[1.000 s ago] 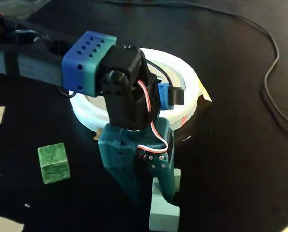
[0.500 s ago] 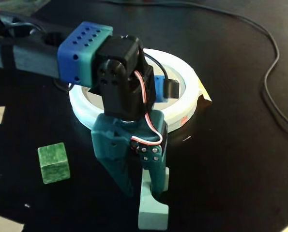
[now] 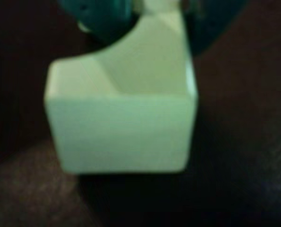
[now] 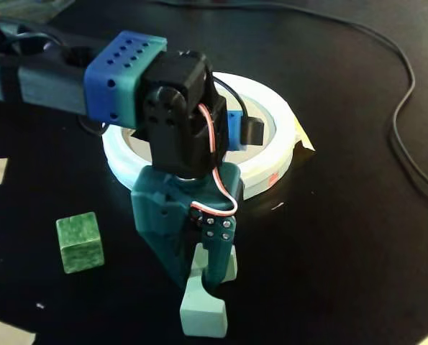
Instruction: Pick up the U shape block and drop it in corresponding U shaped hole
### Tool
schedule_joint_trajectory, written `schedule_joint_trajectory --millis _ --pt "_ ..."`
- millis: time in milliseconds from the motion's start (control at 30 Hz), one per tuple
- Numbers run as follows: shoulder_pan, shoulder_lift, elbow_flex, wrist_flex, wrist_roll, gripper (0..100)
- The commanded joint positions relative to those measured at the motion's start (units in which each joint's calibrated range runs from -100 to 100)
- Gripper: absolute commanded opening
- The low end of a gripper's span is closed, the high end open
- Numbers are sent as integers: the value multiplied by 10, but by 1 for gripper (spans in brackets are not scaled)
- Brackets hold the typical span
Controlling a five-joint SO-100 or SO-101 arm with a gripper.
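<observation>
Gripper: the teal gripper [image 4: 201, 277] points down at the black table [image 4: 343, 237], its two fingers clenched on the U shape block [image 4: 203, 310].
Block: pale mint, held flat in front of the white ring [image 4: 271, 162]; whether it touches the table I cannot tell.
Wrist view: the block [image 3: 121, 127] fills the picture, blurred, its curved notch up against a teal finger [image 3: 102, 19].
Hole: the U shaped hole sits behind the arm and is hidden.
Cube: a darker mottled green cube [image 4: 79, 242] rests well to the left in the fixed view, apart from the gripper.
Cable: a black cable [image 4: 404, 108] loops along the right.
</observation>
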Motion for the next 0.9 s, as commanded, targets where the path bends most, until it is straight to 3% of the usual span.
schedule_joint_trajectory --millis 0,233,400,767,867 --pt "13 -120 -49 56 -19 1" --pt "-7 -225 -49 68 -105 1" --pt "-28 -328 -39 68 -216 1" --pt "-371 -402 -39 68 -461 1" --pt "-421 -394 -39 68 -515 1"
